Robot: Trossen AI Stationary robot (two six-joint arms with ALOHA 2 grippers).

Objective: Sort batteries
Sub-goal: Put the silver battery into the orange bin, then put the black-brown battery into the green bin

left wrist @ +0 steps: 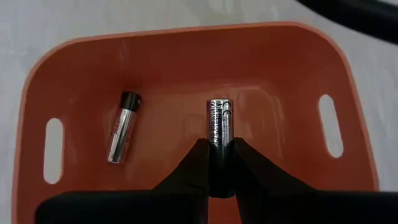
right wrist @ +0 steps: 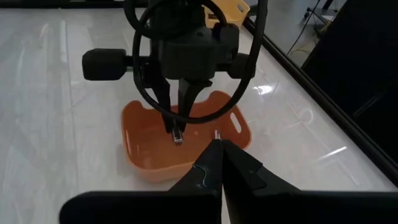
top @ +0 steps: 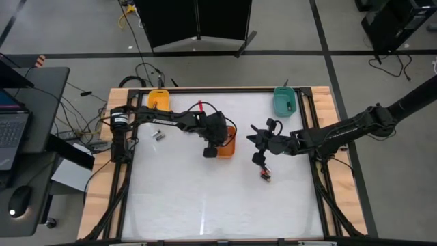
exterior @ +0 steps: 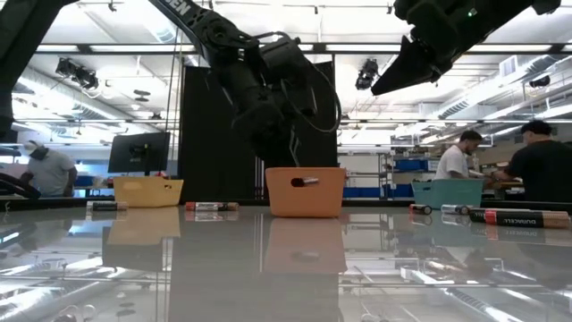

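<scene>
My left gripper hangs over the red-orange tray, shut on a silvery battery. A second battery lies flat on the tray's floor. My right gripper is raised over the table to the right of that tray, shut, with nothing in it. Loose batteries lie on the table, and a reddish one sits near the far edge. My left gripper pinches the silvery battery between its two fingers, which lie along its lower half, coming from above and pointing down. The battery stands upright, lifted clear above the tray floor. My right gripper holds nothing; its fingertips are shut together, lifted clear.
A yellow tray stands at the far left corner and a teal tray at the far right corner. In the low view, batteries lie on the table. People work in the room behind. The near half of the table is bare.
</scene>
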